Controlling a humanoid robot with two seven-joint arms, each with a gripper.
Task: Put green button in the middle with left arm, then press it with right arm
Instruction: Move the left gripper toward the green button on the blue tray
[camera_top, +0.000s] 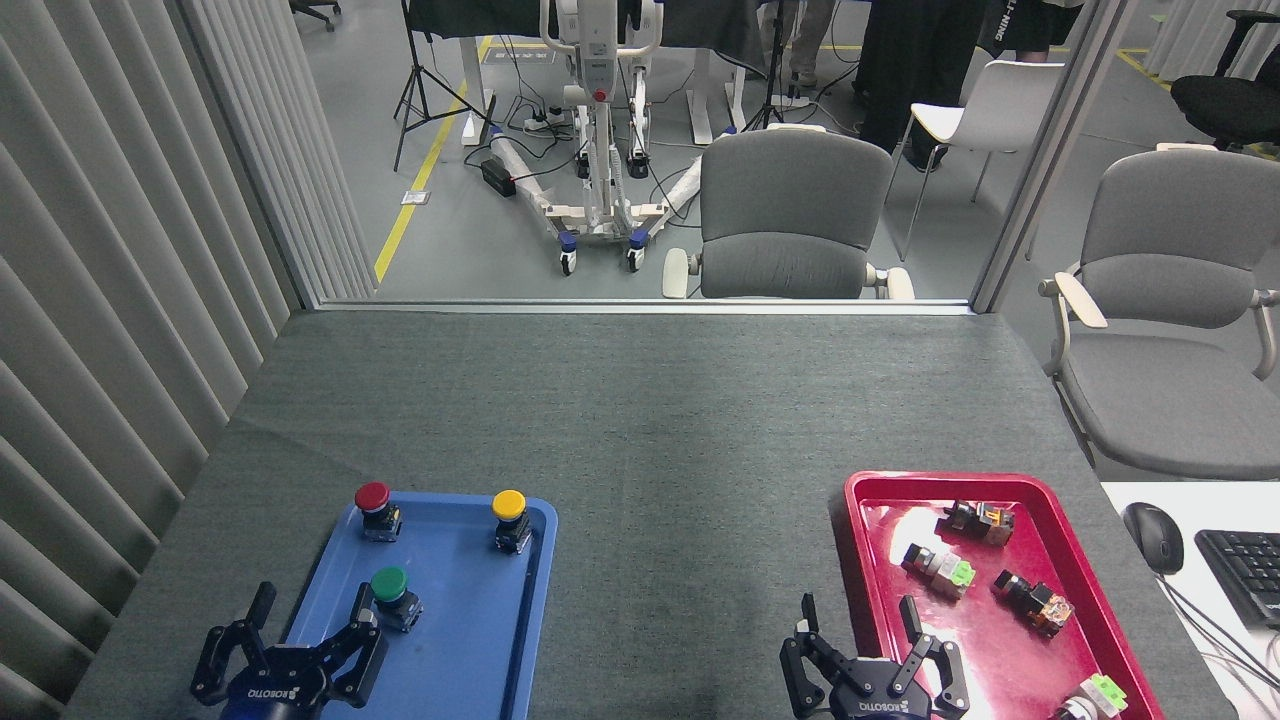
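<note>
The green button stands upright in the blue tray, just beyond the left claw, whose fingers are spread, holding nothing. The right claw hangs open beside the red tray.

grey floor with yellow line, ribbed wall panels, two grey chairs, white chair

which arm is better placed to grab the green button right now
Left. The left gripper is open just in front of the green button in the blue tray. The right gripper sits across the table by the red tray, far from the button.
</note>
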